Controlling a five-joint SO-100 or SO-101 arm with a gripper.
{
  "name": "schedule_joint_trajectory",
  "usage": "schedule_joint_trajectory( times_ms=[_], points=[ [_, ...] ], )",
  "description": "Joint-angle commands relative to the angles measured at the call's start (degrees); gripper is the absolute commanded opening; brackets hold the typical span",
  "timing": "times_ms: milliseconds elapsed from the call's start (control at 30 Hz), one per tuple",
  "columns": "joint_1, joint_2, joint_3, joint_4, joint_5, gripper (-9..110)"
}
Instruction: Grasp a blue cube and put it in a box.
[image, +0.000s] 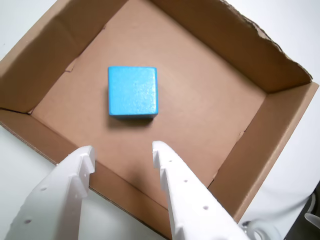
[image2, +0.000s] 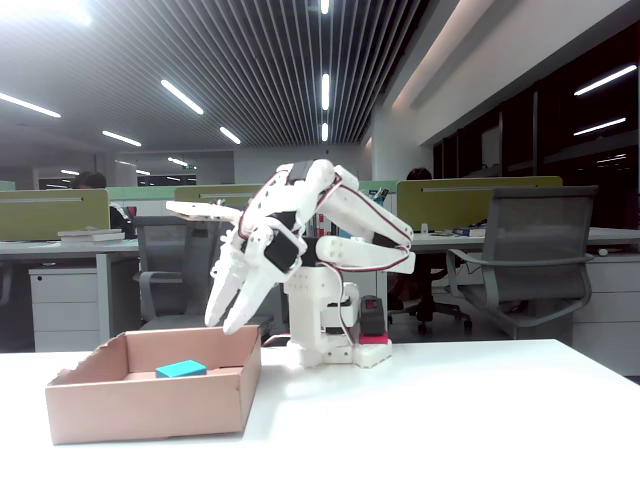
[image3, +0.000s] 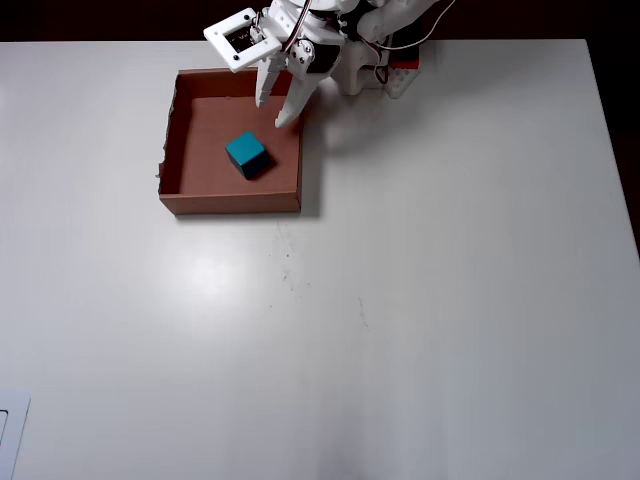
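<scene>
While the blue cube (image: 132, 92) lay flat on the box (image: 280, 130) floor, we held our jaws (image: 123, 155) spread and empty above its near wall.

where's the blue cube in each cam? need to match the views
Wrist view: blue cube left of centre on the floor of the box, beyond the open gripper.
Fixed view: lower left, inside the box, top showing over the front wall.
Overhead view: upper left, mid-box.
Shared landmark: the box around it, with the gripper above its rim.
</scene>
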Motion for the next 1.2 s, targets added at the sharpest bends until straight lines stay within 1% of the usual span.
schedule_joint_trajectory(
  times_ms=[0,333,567,633,667,700,733,800,933,1167],
  points=[
    [-0.6,-0.2,-3.6,0.3,-0.3,13],
    [-2.4,-0.2,-3.0,-0.6,-0.2,14],
    [-2.9,-0.2,-4.6,2.7,-0.5,14],
    [-3.0,-0.2,-3.6,0.1,1.7,17],
    [-2.2,-0.2,-2.8,-3.1,4.6,19],
    [-1.8,-0.2,-2.3,-4.2,7.6,24],
    [-1.8,-0.2,-1.7,-3.5,7.6,25],
    [-2.0,-0.2,-0.7,-0.8,7.7,25],
    [-2.1,-0.2,-0.7,0.6,7.5,25],
    [-3.9,-0.2,-0.9,-0.9,6.0,25]
  ],
)
